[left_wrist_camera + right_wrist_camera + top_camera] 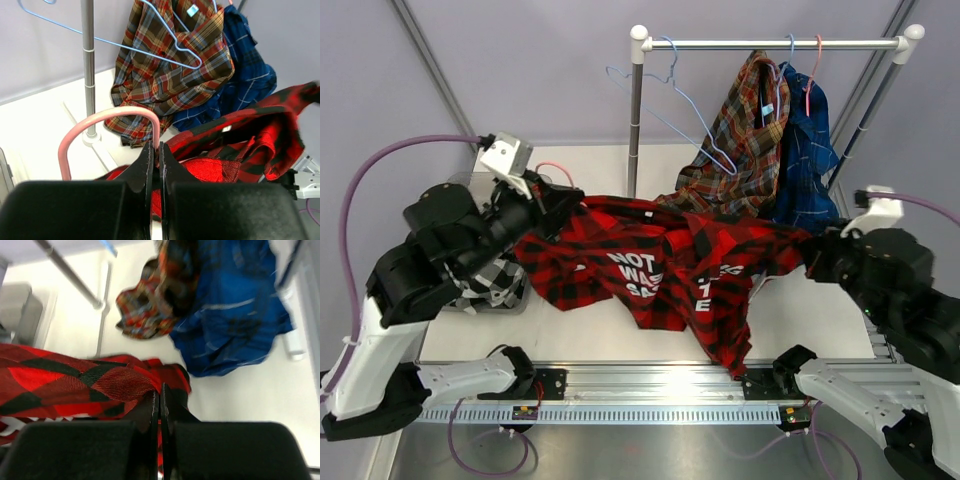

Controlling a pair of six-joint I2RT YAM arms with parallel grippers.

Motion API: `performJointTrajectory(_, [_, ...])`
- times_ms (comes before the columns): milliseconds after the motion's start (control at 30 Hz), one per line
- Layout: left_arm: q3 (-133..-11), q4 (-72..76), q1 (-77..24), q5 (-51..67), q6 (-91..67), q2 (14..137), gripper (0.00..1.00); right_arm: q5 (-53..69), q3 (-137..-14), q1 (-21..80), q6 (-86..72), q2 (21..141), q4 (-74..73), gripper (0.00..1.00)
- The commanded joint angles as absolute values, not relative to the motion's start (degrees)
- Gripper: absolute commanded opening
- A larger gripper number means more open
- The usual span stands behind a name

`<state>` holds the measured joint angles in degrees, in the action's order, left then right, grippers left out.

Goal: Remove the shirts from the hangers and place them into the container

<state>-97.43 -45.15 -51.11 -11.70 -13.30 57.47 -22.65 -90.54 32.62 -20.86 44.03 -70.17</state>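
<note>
Container (517, 300) sits at 9 o'clock on the table (590, 340), under the left arm, with the black-and-white shirt (492, 283) lying in it.

Left gripper (552, 208): fingers pressed together, pinching the pink hanger of the red-and-black shirt (650, 265).

The shirt hangs stretched between both arms above the table centre, white lettering facing up, with one fold drooping toward 6 o'clock.

Light blue hanger (670, 110): bare, tilted, hooked at the left end of the rail (770, 44), 12 o'clock.

Tartan shirt (740, 140) and blue shirt (805, 150) hang side by side on the rail at 1 o'clock, touching.

Right gripper (812, 252): fingers closed tight, pinching the shirt's right end at 3 o'clock.
</note>
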Motion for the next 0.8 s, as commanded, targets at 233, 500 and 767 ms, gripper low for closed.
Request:
performJointTrajectory(233, [-102.4, -44.3, -50.4, -23.9, -13.2, 58.6, 0.00, 3.9, -80.8, 32.5, -24.3, 38.4, -60.6, 0.00])
performJointTrajectory(500, [-99.7, -40.7, -50.4, -36.6, -10.7, 60.7, 0.00, 14.7, -92.5, 32.5, -25.0, 39.3, -64.3, 0.00])
performJointTrajectory(767, [-101.0, -42.1, -50.4, -24.7, -13.6, 59.9, 0.00, -8.5, -87.3, 32.5, -22.5, 39.0, -66.0, 0.00])
